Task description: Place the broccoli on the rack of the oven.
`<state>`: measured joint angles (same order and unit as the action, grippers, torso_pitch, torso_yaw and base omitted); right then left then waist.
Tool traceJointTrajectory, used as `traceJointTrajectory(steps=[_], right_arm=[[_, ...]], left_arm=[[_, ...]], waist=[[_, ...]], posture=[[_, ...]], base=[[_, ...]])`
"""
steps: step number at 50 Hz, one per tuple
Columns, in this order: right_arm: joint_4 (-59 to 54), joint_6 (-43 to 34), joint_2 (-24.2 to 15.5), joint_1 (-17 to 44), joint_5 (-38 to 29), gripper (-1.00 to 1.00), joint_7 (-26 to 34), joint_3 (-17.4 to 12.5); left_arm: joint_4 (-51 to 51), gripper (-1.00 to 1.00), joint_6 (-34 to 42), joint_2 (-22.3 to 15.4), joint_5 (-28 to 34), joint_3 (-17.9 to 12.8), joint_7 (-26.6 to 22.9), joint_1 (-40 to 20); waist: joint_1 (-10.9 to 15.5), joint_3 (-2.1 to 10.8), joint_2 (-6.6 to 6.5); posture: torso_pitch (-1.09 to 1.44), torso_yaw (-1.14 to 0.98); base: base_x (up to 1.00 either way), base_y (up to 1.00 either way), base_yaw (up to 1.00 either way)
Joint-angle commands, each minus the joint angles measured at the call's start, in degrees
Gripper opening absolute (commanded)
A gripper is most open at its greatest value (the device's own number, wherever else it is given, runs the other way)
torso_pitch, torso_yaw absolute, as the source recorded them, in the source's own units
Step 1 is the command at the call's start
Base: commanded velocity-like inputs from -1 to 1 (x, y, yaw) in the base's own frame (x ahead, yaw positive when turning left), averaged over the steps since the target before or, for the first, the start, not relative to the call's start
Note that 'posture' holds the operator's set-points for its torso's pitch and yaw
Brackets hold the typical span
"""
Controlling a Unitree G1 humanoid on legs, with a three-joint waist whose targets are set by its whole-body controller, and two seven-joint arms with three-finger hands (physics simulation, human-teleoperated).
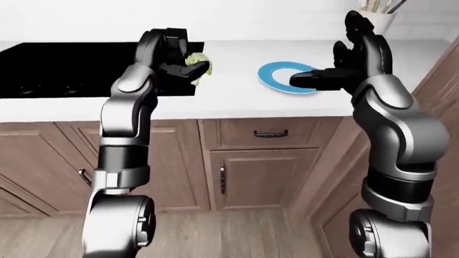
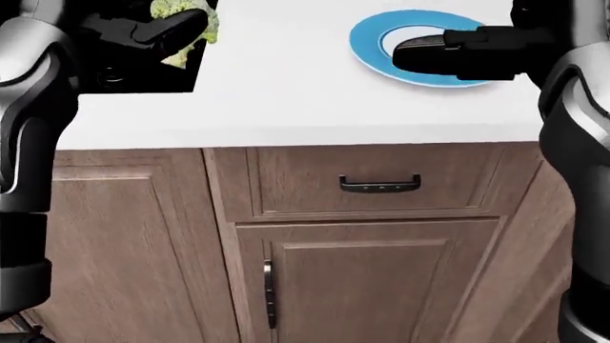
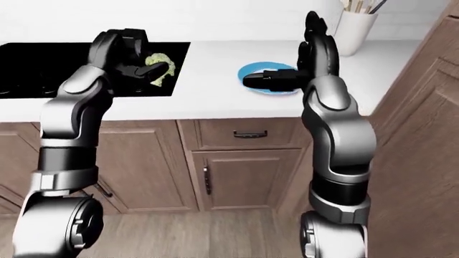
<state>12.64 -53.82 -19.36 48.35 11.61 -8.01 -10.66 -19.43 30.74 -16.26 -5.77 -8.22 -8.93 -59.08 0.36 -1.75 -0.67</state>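
Left-eye view: the broccoli (image 1: 197, 67) is seen held in the left hand (image 1: 176, 60), whose dark fingers are closed round it, at about eleven o'clock from the picture's centre. It is carried clear of the worktop, just over the right edge of the black cooktop (image 1: 64, 75) — whether it hangs above the glass or above the white counter (image 1: 230, 99) beside it cannot be settled exactly. In the head view the same green floret is shown at the upper left, at ten o'clock, against the cooktop's corner.

The blue-rimmed plate (image 1: 276, 78) lies bare on the counter at one o'clock, well apart from the broccoli. The right hand (image 1: 337, 70) is held over the plate's right side with its fingers spread and one finger pointing leftward across the rim; nothing is gripped by it.

Below the counter only wooden cabinet doors and a drawer with a dark handle (image 1: 270, 133) are shown. A pale utensil holder (image 3: 355, 32) stands at the counter's far end, at one o'clock in the right-eye view.

As a judgement of progress: the pick-up can be counted as done, the plate being bare and the broccoli lifted. What is left is the larger part — no oven, open door or rack is shown in any view, so the oven must yet be reached and the broccoli set on its rack.
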Motion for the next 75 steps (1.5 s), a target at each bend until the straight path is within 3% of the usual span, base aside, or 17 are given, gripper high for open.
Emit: traceJointTrajectory(steps=[1, 6, 8, 24, 27, 29, 40, 42, 43, 44, 53, 57, 69, 71, 72, 73, 75], right_arm=[[1.77, 2.16, -0.93, 1.86, -0.67, 1.00, -0.35, -1.17], [1.71, 2.75, -0.91, 1.97, -0.71, 1.00, -0.50, -1.25], [1.79, 2.26, -0.92, 2.17, -1.06, 1.00, -0.80, -0.99], [2.71, 2.16, -1.29, 2.36, -0.25, 1.00, -1.45, -1.63], [2.56, 2.41, -1.26, 2.24, -0.29, 1.00, -1.45, -1.43], [2.70, 2.31, -1.23, 2.25, -0.29, 1.00, -1.49, -1.38], [2.83, 2.46, -1.22, 1.98, -0.38, 1.00, -1.14, -1.32], [2.98, 2.20, -1.23, 2.06, -0.37, 1.00, -1.13, -1.31], [3.06, 2.12, -1.23, 2.07, -0.35, 1.00, -1.10, -1.32], [3.13, 2.06, -1.23, 2.08, -0.34, 1.00, -1.04, -1.29], [3.42, 1.76, -1.28, 2.28, -0.43, 1.00, -0.88, -1.33], [3.36, 1.90, -1.25, 2.24, -0.42, 1.00, -0.81, -1.35], [3.47, 1.84, -1.15, 2.15, -0.34, 1.00, -0.83, -1.34], [3.59, 1.69, -1.18, 2.19, -0.30, 1.00, -0.83, -1.38], [3.53, 1.68, -1.22, 2.24, -0.29, 1.00, -0.84, -1.41], [3.52, 1.73, -1.22, 2.24, -0.29, 1.00, -0.80, -1.36], [3.40, 1.90, -1.20, 2.18, -0.33, 1.00, -0.78, -1.32]], left_arm=[[4.10, -1.00, -1.69, -0.50, -2.20, -0.25, 0.65, -2.23], [7.87, -1.00, -0.45, -1.37, -4.35, -1.01, 2.87, -0.32], [9.62, -1.00, 0.21, -1.71, -5.24, -1.23, 3.65, 0.32], [11.05, -1.00, 0.88, -3.43, -6.88, -1.65, 5.97, 0.77], [10.89, -1.00, 0.75, -3.57, -7.13, -1.70, 6.15, 0.72], [10.97, -1.00, 0.79, -3.65, -7.26, -1.72, 6.21, 0.76], [11.63, -1.00, 1.50, -3.88, -7.88, -1.73, 6.79, 0.65], [11.35, -1.00, 1.15, -3.89, -7.84, -1.73, 6.79, 0.74], [11.37, -1.00, 1.18, -3.91, -7.88, -1.76, 6.86, 0.72], [11.36, -1.00, 1.20, -3.90, -7.91, -1.75, 6.90, 0.70], [11.07, -1.00, 0.96, -3.89, -7.93, -1.66, 7.07, 0.61], [11.37, -1.00, 1.27, -3.98, -7.99, -1.73, 7.24, 0.59], [11.14, -1.00, 1.21, -4.40, -8.24, -1.99, 7.31, 0.59], [11.22, -1.00, 1.26, -4.43, -8.32, -2.01, 7.35, 0.59], [11.10, -1.00, 1.16, -4.44, -8.30, -2.02, 7.41, 0.60], [11.14, -1.00, 1.16, -4.45, -8.33, -2.00, 7.42, 0.60], [11.25, -1.00, 1.25, -4.48, -8.38, -2.00, 7.44, 0.62]], waist=[[-0.42, 1.68, -0.18], [0.66, -0.37, 2.10], [1.31, 0.19, 4.81], [0.74, 1.51, -0.24], [0.56, 1.61, -3.19], [1.16, 1.45, -3.26], [1.36, 0.30, 4.18], [0.99, 3.02, 8.06], [0.48, 0.72, 5.25], [0.82, 0.30, 5.80], [0.78, 0.71, 0.30], [0.91, 1.60, -5.19], [1.22, 0.00, 2.96], [1.18, 0.83, 6.11], [0.95, 3.00, 8.08], [0.34, 0.48, 5.24], [1.04, 0.78, 5.51]], posture=[[0.00, 0.00], [0.00, 0.00], [0.00, 0.00], [0.00, 0.00], [0.00, 0.00], [0.00, 0.00], [0.00, 0.00], [0.00, 0.00], [0.00, 0.00], [0.00, 0.00], [0.00, 0.00], [0.00, 0.00], [0.00, 0.00], [0.00, 0.00], [0.00, 0.00], [0.00, 0.00], [0.00, 0.00]], base=[[-0.05, 0.08, 0.00], [-0.01, 0.00, 0.00], [0.00, 0.00, 0.00], [0.00, 0.00, 0.46], [-0.02, 0.00, 1.00], [-0.06, 0.00, 1.00], [-0.07, 0.00, 1.00], [-0.07, 0.00, 1.00], [-0.06, 0.00, 1.00], [-0.07, 0.00, 1.00], [-0.07, 0.00, 1.00], [-0.07, 0.00, 1.00], [-0.08, 0.00, 1.00], [-0.07, 0.00, 1.00], [-0.08, 0.00, 1.00], [-0.07, 0.00, 1.00], [-0.08, 0.00, 1.00]])
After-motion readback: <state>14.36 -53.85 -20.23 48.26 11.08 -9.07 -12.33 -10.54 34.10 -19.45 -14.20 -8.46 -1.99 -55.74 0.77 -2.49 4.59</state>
